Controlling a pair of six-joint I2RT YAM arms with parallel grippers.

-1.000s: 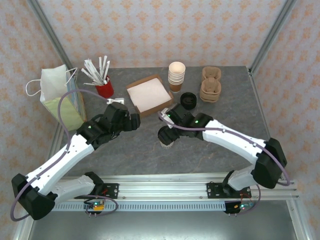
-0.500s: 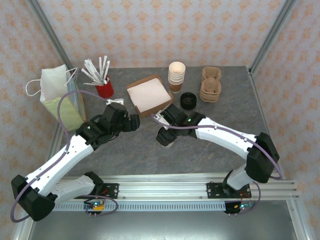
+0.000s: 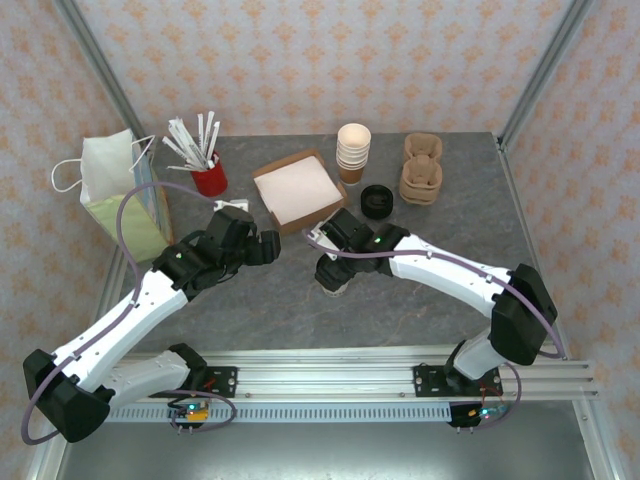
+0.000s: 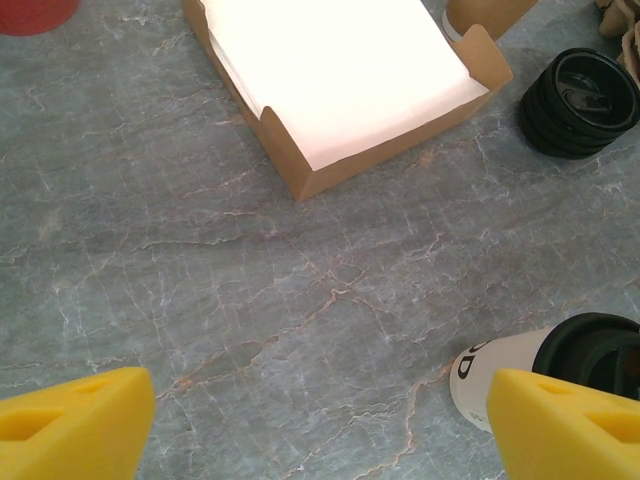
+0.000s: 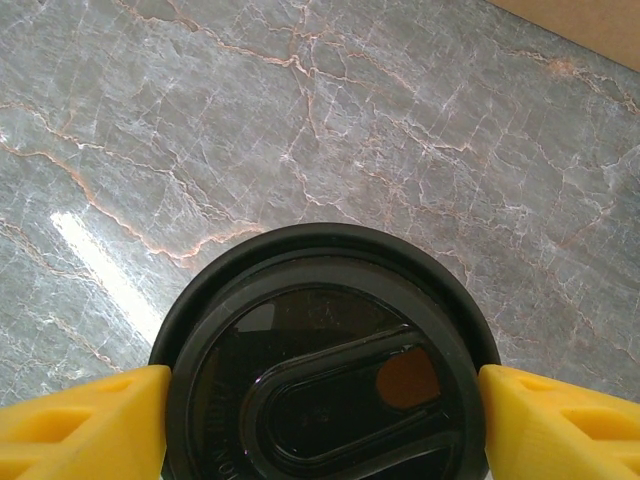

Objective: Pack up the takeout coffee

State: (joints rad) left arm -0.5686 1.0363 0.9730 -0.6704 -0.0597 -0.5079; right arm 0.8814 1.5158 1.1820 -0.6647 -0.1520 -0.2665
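Bright even light, soft shadows, glare streak on table (image 5: 95, 265), frames mostly sharp

Black-lidded cream takeout coffee (image 5: 325, 370), upright on grey table (image 5: 300, 100).

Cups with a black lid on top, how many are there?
1. The cup is in the middle of the table, and the right gripper straddles it. The stacked cups at the back have no lids.
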